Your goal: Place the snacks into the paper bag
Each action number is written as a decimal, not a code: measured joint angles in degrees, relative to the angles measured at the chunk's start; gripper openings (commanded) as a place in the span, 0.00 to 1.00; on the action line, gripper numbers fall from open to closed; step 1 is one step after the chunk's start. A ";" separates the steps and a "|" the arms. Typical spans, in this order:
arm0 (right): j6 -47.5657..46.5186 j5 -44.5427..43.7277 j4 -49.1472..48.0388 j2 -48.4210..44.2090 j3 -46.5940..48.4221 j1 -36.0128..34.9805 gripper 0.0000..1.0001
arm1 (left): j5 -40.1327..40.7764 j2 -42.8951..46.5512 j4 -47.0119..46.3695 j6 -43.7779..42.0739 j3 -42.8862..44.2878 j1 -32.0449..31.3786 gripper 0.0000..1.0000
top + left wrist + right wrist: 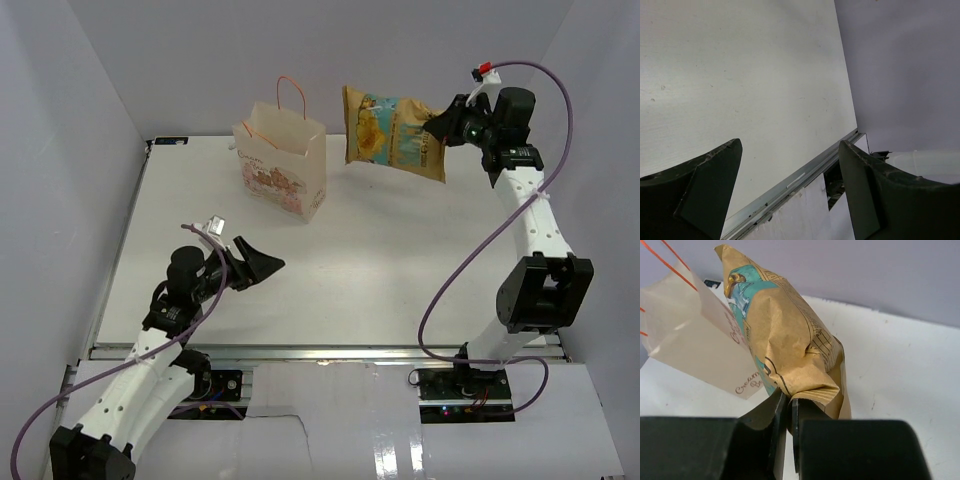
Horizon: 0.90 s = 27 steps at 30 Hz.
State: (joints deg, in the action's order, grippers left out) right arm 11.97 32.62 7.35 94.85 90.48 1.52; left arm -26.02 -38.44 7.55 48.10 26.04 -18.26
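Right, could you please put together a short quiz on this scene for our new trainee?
1. Fill in the gap: the left gripper is empty and its jaws stand ____.
2. Multiple choice: what holds the crisp bag? A) the left gripper; B) the right gripper; C) neither.
3. True or false: the crisp bag is already inside the paper bag.

Key: 1) open. 2) B, it pinches the bag's edge. 3) False: the crisp bag hangs in the air to the right of the upright paper bag in the top view.
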 measured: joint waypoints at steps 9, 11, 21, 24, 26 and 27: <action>-6.34 -9.38 0.87 -6.69 9.99 -7.04 0.08 | 0.46 6.80 3.02 -0.83 -1.44 0.00 0.89; -6.97 -10.58 1.09 -6.71 13.57 -8.46 0.08 | 0.66 7.54 3.45 -0.96 -1.57 0.00 0.89; -14.82 -17.64 -0.09 -3.67 27.56 -21.79 0.08 | 1.57 10.12 5.97 -1.16 -1.73 0.00 0.89; -17.73 -19.28 -1.05 -1.66 29.31 -26.23 0.08 | 1.81 11.87 6.38 -1.14 -1.95 0.00 0.89; -19.71 -20.79 -1.46 0.00 29.75 -28.83 0.08 | 2.10 12.74 7.15 -1.14 -1.95 0.00 0.89; -20.65 -21.40 -1.46 0.72 29.75 -29.81 0.08 | 2.32 13.05 7.50 -1.14 -1.95 0.00 0.89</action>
State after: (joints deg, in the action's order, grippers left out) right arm -8.69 11.22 5.89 95.57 120.22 -28.29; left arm -23.70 -25.39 15.05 46.96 24.10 -18.26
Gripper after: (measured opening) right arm 0.086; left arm 0.883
